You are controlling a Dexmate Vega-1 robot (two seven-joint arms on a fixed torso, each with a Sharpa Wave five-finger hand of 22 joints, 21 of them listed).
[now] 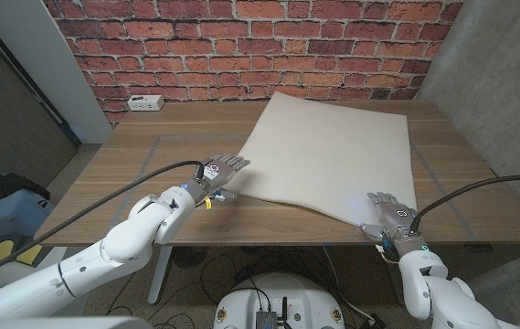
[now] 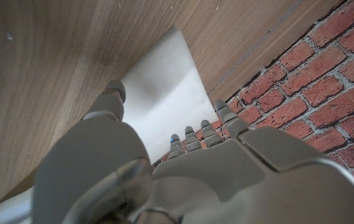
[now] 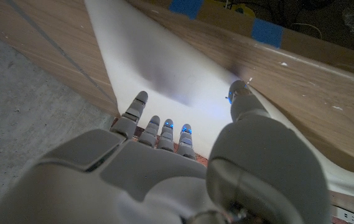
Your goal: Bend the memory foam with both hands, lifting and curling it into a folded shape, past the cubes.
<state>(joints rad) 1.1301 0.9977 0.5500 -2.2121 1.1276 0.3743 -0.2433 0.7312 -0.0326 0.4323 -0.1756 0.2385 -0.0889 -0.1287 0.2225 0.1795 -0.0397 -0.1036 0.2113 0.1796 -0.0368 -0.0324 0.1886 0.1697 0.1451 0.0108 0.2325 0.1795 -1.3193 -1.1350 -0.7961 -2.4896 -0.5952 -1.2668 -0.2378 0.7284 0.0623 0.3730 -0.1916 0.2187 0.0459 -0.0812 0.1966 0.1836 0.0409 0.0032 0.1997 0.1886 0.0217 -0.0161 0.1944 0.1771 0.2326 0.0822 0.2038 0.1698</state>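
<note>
Memory foam sheet (image 1: 333, 151) lies flat on the wooden bench (image 1: 141, 174), rotated a bit, covering the middle-to-right part; its far corner reaches toward the brick wall (image 1: 241, 46).

Your left hand (image 1: 220, 174) sits at the foam's left corner, fingers apart and reaching toward the edge. Left wrist view: the foam (image 2: 164, 93) lies right ahead of the fingertips (image 2: 192, 134), with the thumb (image 2: 111, 99) over the foam's edge. No closed grip visible, so I read this hand as unclenched and holding nothing. Can't tell whether it touches the sheet.

Your right hand (image 1: 392, 215) is at the foam's near-right corner by the bench's front edge, fingers spread over the foam. Right wrist view: the foam (image 3: 164, 74) stretches away past the fingertips (image 3: 167, 127); nothing clamped, hand is spread and empty.

White power strip (image 1: 144, 102) lies at the far-left edge of the bench, well apart from the foam.
</note>
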